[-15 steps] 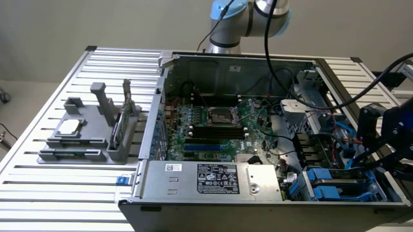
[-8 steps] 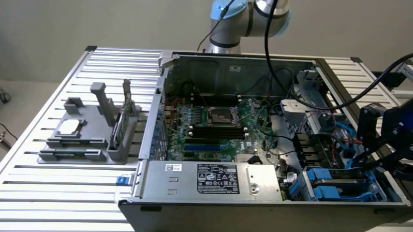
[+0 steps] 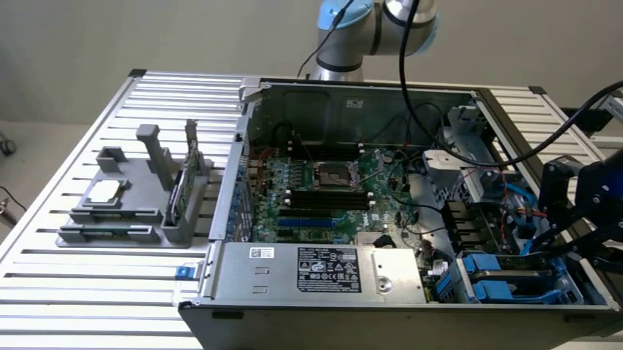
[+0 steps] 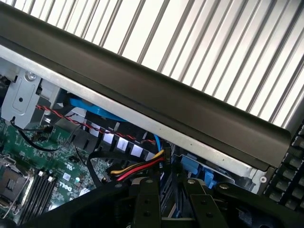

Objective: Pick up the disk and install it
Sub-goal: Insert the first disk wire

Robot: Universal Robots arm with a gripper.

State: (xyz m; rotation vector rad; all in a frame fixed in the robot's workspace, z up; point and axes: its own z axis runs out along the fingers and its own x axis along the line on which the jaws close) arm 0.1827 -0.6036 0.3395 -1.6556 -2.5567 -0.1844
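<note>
disk [image 3: 511, 279] looks to lie flat between blue rails in the bay at the near right corner of the case [image 3: 341, 98], though partly hidden. gripper [image 4: 170, 186] hangs just above that corner, over the bay and red-yellow cables [image 4: 137, 168]; it is about a quarter open; cannot tell whether it holds anything. power supply [image 3: 322, 270] just left of the bay, motherboard [image 3: 322, 189] beyond. grey holder [image 3: 127, 219] with chip [image 3: 105, 191] on slatted table [image 3: 87, 292], left of case.
</note>
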